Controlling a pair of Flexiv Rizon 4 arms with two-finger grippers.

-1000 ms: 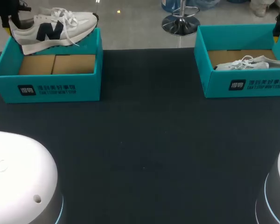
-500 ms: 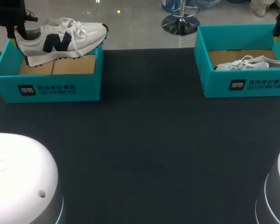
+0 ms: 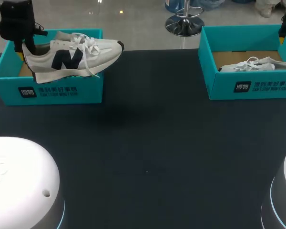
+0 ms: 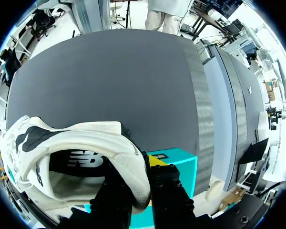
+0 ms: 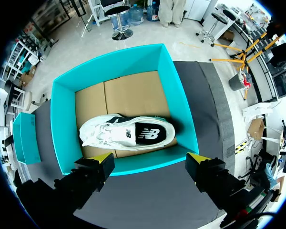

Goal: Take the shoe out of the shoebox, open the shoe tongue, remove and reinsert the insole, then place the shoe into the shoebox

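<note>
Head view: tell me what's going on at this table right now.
The left gripper is shut on the heel of a white sneaker, holding it in the air over the front wall of the left shoebox, toe pointing toward the middle of the table. The sneaker is not yet set down. The right gripper hangs open above the right shoebox, where a second sneaker lies inside, untouched.

Two boxes are counted on one table (image 3: 148, 143): a left box (image 3: 47, 90) and a right box (image 3: 250, 87). Two shoes are seen, a left shoe (image 3: 71, 57) and a right shoe (image 3: 250, 65). Two grippers are counted, a left gripper (image 4: 138, 175) and a right gripper (image 5: 150, 161).
</note>
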